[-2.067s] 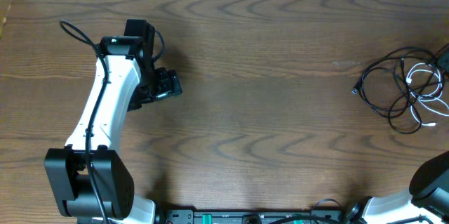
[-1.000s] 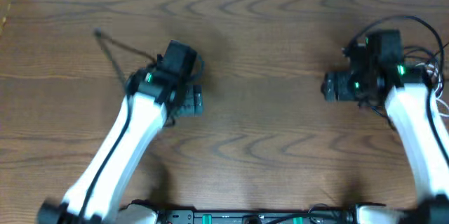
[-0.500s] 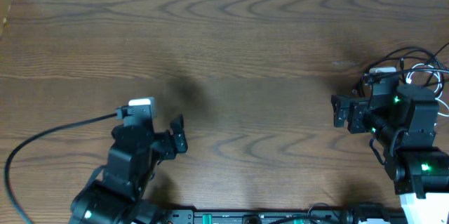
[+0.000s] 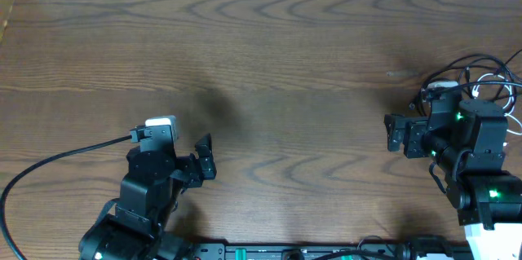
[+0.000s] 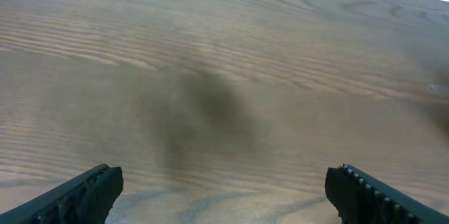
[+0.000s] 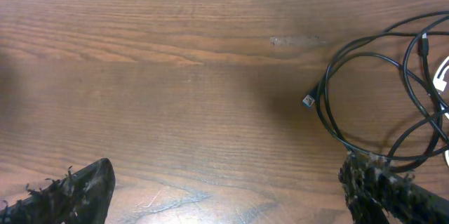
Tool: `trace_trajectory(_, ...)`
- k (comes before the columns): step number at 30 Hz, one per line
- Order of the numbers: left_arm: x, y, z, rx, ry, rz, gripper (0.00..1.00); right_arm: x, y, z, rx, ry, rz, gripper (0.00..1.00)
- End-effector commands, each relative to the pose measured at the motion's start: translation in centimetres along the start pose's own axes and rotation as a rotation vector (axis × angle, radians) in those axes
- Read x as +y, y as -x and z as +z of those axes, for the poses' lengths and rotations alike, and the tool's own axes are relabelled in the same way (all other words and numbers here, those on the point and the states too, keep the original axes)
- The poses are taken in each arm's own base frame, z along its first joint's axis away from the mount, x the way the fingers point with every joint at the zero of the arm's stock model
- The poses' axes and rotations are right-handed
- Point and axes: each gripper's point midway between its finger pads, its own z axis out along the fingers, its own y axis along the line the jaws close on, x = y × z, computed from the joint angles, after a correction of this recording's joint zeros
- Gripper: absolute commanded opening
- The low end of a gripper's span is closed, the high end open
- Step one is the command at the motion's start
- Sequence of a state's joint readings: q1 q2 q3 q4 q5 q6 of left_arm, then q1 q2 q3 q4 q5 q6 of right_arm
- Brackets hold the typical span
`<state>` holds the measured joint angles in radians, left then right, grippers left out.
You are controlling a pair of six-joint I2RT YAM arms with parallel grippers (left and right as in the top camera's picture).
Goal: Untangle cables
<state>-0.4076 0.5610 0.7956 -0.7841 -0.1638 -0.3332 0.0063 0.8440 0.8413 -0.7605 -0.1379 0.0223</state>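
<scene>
The cables lie in a tangled pile at the table's right edge. Thin black loops (image 4: 481, 59) and one thin white cord (image 4: 506, 83) show behind my right arm, which partly hides them. In the right wrist view the black loops (image 6: 335, 122) lie at the right with a small plug end (image 6: 309, 100), and a bit of the white cord (image 6: 442, 78) shows at the edge. My right gripper (image 4: 393, 134) (image 6: 228, 196) is open and empty, its right finger next to the loops. My left gripper (image 4: 205, 156) (image 5: 224, 196) is open and empty over bare wood, far from the cables.
The wooden table (image 4: 277, 56) stretches between the two arms. A thick black robot cable (image 4: 65, 156) trails from the left arm toward the left edge. A pale scuff mark (image 6: 298, 40) lies on the wood near the pile.
Both arms have moved, the right one out from the near right corner to the middle of the table's right side. In the last half second they have hardly moved.
</scene>
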Motion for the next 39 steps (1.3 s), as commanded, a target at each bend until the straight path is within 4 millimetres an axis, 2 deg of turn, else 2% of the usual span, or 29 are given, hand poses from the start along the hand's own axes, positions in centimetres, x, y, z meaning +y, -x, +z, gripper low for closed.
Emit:
trace_trajectory(1,0.3,0.0,0.1,-0.003,0.016,0.011,0.98,0.1,-0.8,-0.1,0.018,-0.002,0.0,0.99)
trace_trajectory(5,0.3,0.0,0.1,-0.003,0.016,0.011,0.98,0.2,1.5,-1.6,-0.142,-0.006,-0.021,0.99)
trace_trajectory(6,0.3,0.0,0.1,-0.003,0.016,0.011,0.98,0.4,2.6,-2.6,-0.233,-0.004,-0.033,0.99)
trace_trajectory(7,0.3,0.0,0.1,-0.003,0.016,0.011,0.98,0.4,2.8,-2.9,-0.257,-0.003,-0.036,0.99)
trace_trajectory(10,0.3,0.0,0.1,-0.003,0.016,0.011,0.98,0.7,4.3,-5.7,-0.47,-0.002,-0.062,0.99)
trace_trajectory(15,0.3,0.0,0.1,-0.003,0.016,0.011,0.98,0.9,4.5,-8.9,-0.754,-0.01,-0.096,0.99)
trace_trajectory(18,0.3,0.0,0.1,-0.003,0.016,0.011,0.98,1.0,4.1,-9.6,-0.865,-0.008,-0.112,0.99)
trace_trajectory(31,0.3,0.0,0.1,-0.003,0.016,0.011,0.98,0.5,1.7,-6.4,-1.047,-0.009,-0.146,0.99)
trace_trajectory(34,0.3,0.0,0.1,-0.003,0.016,0.011,0.98,0.3,0.8,-4.9,-1.029,-0.016,-0.156,0.99)
trace_trajectory(39,0.3,0.0,0.1,-0.003,0.016,0.011,0.98,0.1,-1.8,-1.3,-0.85,-0.02,-0.192,0.99)
